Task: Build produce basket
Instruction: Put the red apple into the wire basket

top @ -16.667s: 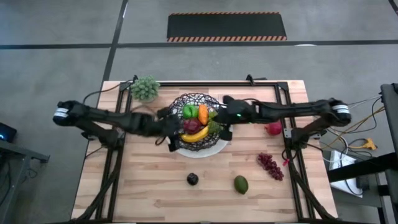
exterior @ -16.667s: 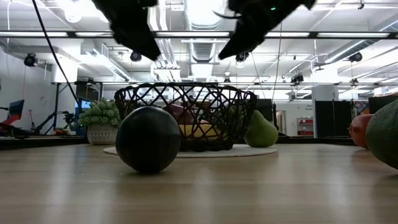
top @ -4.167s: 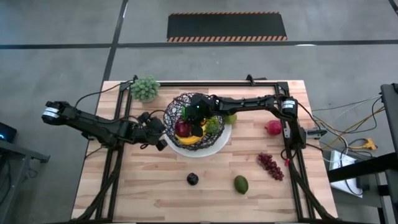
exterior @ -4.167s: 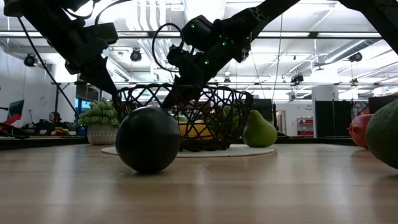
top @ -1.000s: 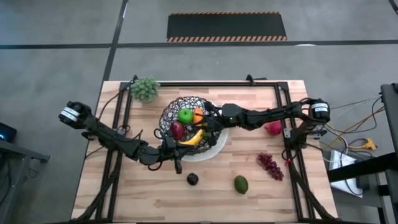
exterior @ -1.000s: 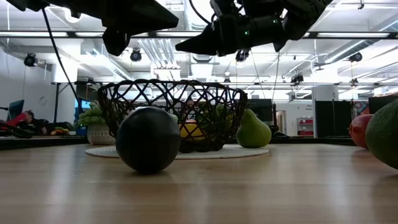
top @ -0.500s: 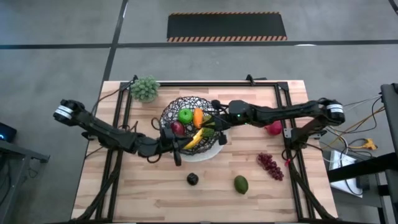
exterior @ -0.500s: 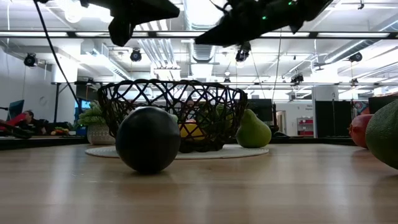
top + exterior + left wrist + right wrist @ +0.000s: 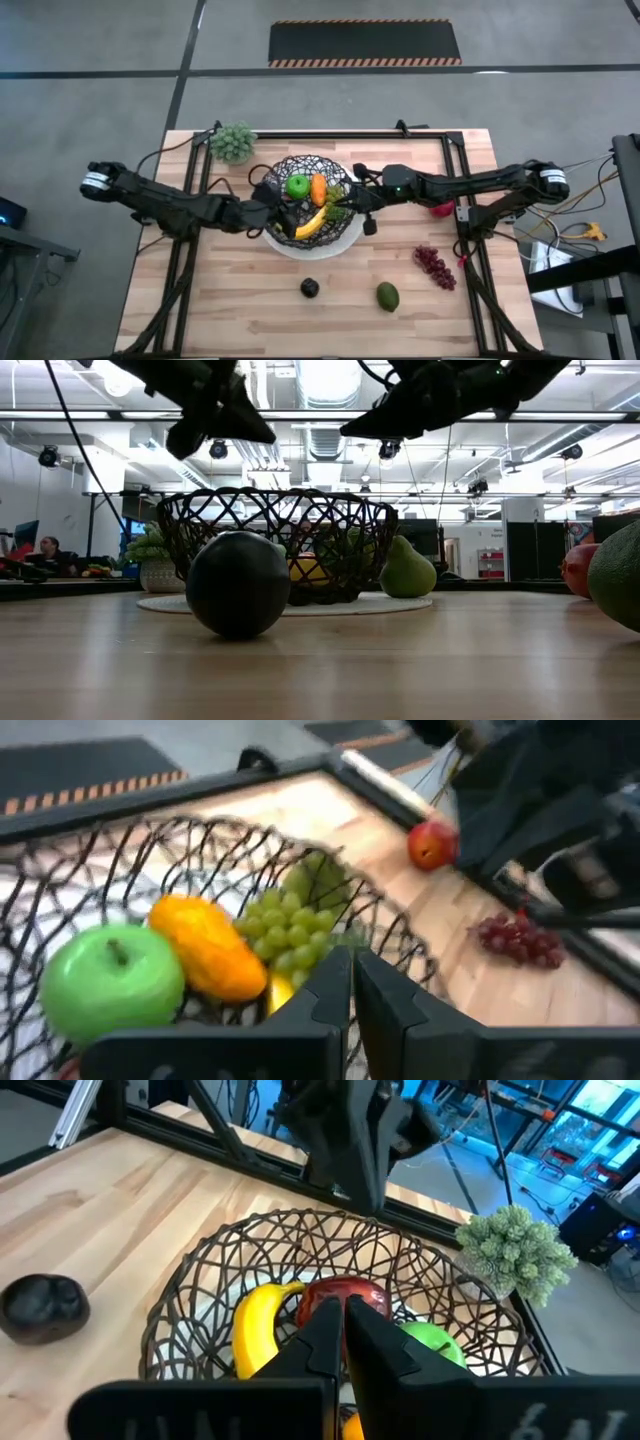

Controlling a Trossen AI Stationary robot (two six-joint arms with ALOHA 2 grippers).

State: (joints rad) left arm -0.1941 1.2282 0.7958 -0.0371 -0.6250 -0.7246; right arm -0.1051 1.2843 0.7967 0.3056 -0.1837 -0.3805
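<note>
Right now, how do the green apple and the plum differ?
The green apple sits inside the basket, beside the orange fruit; the plum lies loose on the table, in front of the basket. The apple is bright green, the plum near black. In the high view the apple looks somewhat bigger than the plum. Both are roundish, and neither is gripped: both grippers hang shut above the basket.

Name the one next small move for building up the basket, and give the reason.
Probably swing the right gripper off the basket toward the dark red grapes and open its shut, empty jaws. The grapes, avocado and a red fruit lie loose on the table, on the right arm's side.
</note>
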